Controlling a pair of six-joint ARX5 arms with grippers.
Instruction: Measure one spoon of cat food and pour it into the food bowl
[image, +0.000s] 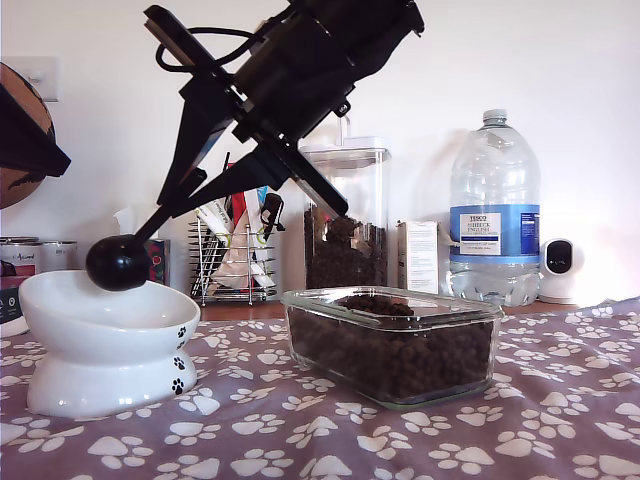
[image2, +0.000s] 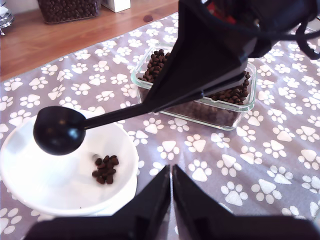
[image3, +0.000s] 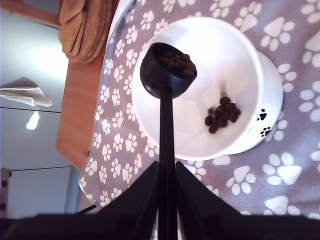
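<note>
The black plastic measuring spoon (image3: 167, 75), a small deep round cup on a long thin straight handle, hangs over the white glossy ceramic food bowl (image: 60, 300), its cup tilted and still carrying a few dark brown roundish cat food pellets (image3: 179, 61). A small heap of the same kibble lies on the bowl's smooth inner slope, and the bowl stands on a wide pedestal base printed with little black paw marks, at the exterior view's left. My second gripper (image3: 166, 172) has its dark fingers pressed together on the handle's far end, and its arm slants down from the top of the exterior view toward the bowl. My first gripper (image2: 171, 186) hovers apart from the bowl, its two black fingers almost touching with only a thin slit between them and nothing held. Near the bowl sits a rectangular clear glass dish (image: 480, 310) filled with kibble, on a grey cloth (image: 560, 420) patterned with white paw prints. Behind stand a tall clear square jar (image: 350, 215) of kibble and a large clear plastic water bottle (image: 494, 215).
</note>
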